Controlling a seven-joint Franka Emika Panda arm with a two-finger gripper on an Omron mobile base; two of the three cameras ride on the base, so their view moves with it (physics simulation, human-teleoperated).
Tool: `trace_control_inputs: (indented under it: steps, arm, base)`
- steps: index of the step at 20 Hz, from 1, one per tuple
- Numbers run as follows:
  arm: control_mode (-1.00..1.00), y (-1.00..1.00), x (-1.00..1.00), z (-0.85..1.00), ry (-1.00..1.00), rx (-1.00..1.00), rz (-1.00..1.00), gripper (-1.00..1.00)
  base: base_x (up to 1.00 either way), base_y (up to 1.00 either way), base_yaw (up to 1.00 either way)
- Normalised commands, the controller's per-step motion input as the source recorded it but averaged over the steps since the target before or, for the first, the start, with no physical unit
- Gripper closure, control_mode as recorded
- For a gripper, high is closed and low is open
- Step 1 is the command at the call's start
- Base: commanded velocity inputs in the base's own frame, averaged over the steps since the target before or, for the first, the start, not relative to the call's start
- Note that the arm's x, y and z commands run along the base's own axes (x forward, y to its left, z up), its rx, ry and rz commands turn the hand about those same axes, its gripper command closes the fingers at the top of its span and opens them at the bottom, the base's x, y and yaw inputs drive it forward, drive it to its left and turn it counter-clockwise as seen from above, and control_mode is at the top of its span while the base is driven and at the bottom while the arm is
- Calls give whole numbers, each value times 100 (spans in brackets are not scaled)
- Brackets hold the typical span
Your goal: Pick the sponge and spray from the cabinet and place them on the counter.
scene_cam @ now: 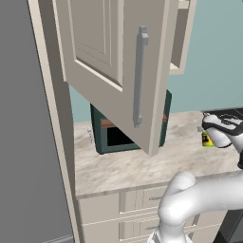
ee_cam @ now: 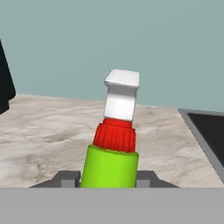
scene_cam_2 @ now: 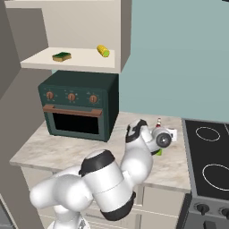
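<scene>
The spray (ee_cam: 113, 148), with a green body, red collar and white nozzle, stands upright between my gripper (ee_cam: 107, 178) fingers, which press against its sides. In the right base view the spray (scene_cam_2: 159, 121) sits low at the counter (scene_cam_2: 53, 152) beside the cooktop, with my gripper (scene_cam_2: 160, 136) around it. From the left base view the spray (scene_cam: 207, 139) peeks out under my hand (scene_cam: 219, 128). The sponge (scene_cam_2: 61, 56) lies flat on the open cabinet shelf (scene_cam_2: 40, 60). The cabinet door (scene_cam: 109, 61) hangs open, its grey handle (scene_cam: 139, 76) facing me.
A dark green oven (scene_cam_2: 78, 105) stands on the counter under the cabinet. A small yellow object (scene_cam_2: 103, 50) lies on the shelf right of the sponge. The black cooktop (scene_cam_2: 208, 161) borders the counter on the right. Beige drawers (scene_cam: 133, 204) run below.
</scene>
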Motion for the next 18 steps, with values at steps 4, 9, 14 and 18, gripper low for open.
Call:
trace_control_inputs:
  steps: [4,9,14,18]
  arm:
    - [-100,-12,-3,-46,0,0,2,100]
    - [-100,-2,-13,-42,0,0,1,100]
    - [-100,-1,-29,-39,0,0,2,100]
    - [-100,-5,-44,-36,0,0,2,100]
  base:
    - [0,0,0]
    - [0,0,0]
    - [0,0,0]
    - [0,0,0]
